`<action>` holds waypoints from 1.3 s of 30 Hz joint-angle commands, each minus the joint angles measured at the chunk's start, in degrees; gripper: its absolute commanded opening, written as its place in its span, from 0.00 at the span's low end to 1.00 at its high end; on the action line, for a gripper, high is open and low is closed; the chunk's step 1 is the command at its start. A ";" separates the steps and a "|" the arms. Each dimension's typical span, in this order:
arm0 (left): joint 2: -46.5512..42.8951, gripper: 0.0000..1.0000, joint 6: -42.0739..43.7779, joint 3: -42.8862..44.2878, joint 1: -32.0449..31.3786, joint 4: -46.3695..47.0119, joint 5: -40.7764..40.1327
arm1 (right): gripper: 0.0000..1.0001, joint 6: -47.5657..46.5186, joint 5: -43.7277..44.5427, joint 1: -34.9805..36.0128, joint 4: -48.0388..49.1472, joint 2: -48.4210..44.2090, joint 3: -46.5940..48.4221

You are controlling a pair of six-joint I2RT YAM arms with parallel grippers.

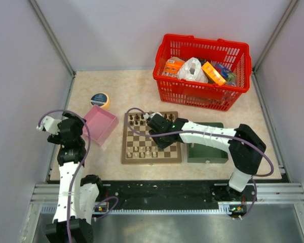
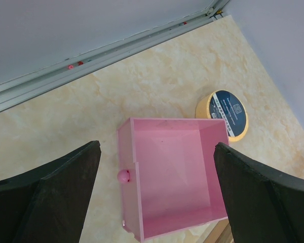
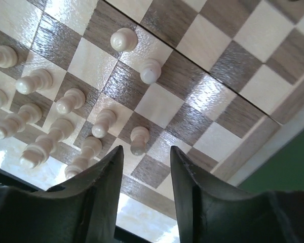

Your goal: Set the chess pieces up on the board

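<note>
A beige marbled bench (image 1: pixel 116 86) sits boxed in by plain pale grey walls (image 1: pixel 121 30) on three sides. Aluminium strips (image 1: pixel 51 36) run along the wall joints, and a black plate (image 1: pixel 162 190) edges the near side. Light is soft and even.

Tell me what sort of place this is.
Probably a robot test cell: bare grey walls, left arm and right arm bolted to a metal rail, staged props like the board and a red basket.
</note>
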 commanded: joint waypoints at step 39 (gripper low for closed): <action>0.00 0.99 -0.49 0.82 0.38 1.51 0.48 | 0.44 1.21 0.81 -28.84 7.19 -22.62 -21.50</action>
